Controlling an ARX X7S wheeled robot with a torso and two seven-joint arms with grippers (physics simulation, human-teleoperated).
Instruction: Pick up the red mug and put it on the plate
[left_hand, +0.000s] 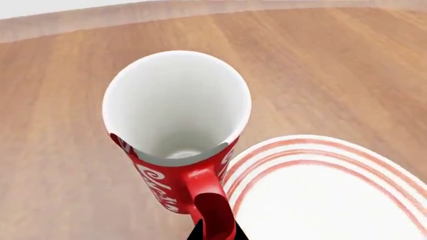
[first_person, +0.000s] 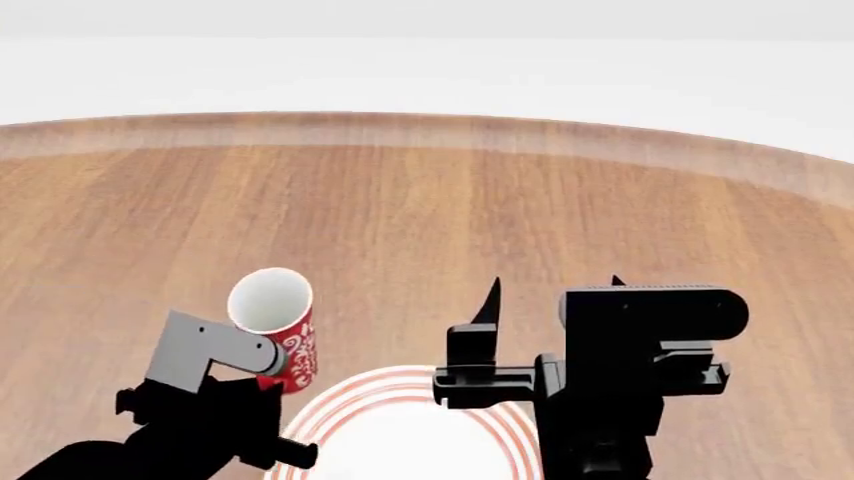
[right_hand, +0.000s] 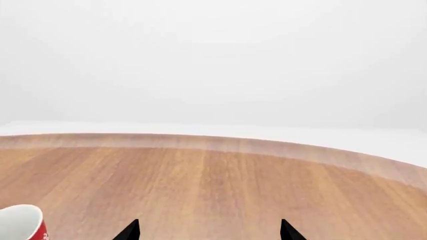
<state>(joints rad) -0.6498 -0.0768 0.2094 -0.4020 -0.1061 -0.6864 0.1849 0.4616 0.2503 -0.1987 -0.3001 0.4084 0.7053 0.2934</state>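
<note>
My left claw (first_person: 274, 368) is clamped on the red mug (first_person: 276, 325) by its handle, mug tilted, mouth open toward the camera, just beside the plate (first_person: 400, 425) rim, not on it. Can't tell if it's touching the table (first_person: 427, 210). My right claw (right_hand: 209, 231) is spread apart, holding nothing, to the right of the plate.

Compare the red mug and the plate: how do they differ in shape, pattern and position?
The red mug is tall and narrow; the plate is flat and far wider. The mug is red outside with white patterning; the plate is white with red rings at its rim. The mug is in the left gripper, tilted; the plate lies flat on the table. Both combine red and white.
</note>
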